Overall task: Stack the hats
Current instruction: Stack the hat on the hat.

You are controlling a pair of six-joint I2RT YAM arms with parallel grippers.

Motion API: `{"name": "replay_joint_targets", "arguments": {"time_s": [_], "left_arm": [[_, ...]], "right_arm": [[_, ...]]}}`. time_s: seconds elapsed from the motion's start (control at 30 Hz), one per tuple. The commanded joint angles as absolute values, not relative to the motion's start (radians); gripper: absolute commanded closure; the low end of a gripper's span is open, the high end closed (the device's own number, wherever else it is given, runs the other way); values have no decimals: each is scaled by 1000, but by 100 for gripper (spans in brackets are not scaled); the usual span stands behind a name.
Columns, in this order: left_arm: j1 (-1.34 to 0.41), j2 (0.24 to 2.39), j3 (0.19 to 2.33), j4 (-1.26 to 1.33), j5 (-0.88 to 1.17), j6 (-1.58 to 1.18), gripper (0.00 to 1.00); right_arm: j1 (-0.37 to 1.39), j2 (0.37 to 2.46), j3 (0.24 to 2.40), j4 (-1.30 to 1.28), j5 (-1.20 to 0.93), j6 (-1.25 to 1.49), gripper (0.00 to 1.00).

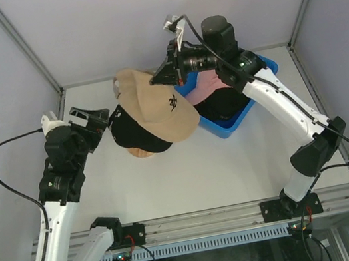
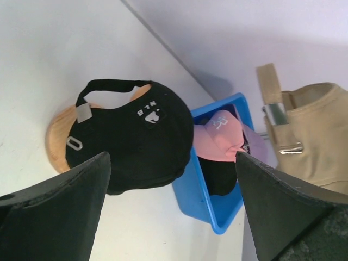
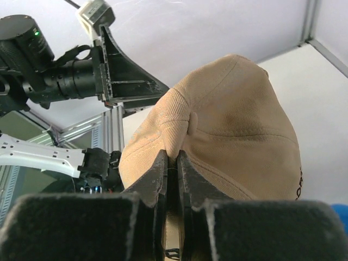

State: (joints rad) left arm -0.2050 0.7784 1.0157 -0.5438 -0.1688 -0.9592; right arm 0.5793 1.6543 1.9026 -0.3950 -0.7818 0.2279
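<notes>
Setting: white table (image 1: 234,160), pale grey walls.

Tan hat (image 1: 156,103): centre of the top view, held above the black hat (image 2: 130,141). Your right gripper (image 3: 173,163) is pinched tight on its crown fabric. Dark embroidery unreadable.

Black hat: on a peach hat on the table, centre-left in the left wrist view, beyond your left gripper (image 2: 171,163), whose fingers are spread wide and hold nothing. Back patch reads "MLB".

Pink hat (image 2: 217,141): in the blue bin (image 1: 218,126), right of centre.
</notes>
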Motion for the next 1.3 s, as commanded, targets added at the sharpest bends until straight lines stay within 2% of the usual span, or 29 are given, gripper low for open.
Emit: {"name": "replay_joint_targets", "arguments": {"time_s": [0.0, 0.47, 0.83, 1.27], "left_arm": [[-173, 759, 1012, -426, -61, -988, 0], [-113, 786, 885, -339, -9, -1054, 0], [-76, 840, 818, -303, -40, -1092, 0], [-72, 840, 728, -226, -115, -1155, 7]], "right_arm": [[623, 1686, 1950, -293, -831, 244, 100], [670, 1836, 1995, -234, -902, 260, 100], [665, 1932, 2062, -297, -948, 212, 100], [623, 2036, 2117, -362, -1018, 178, 100]]}}
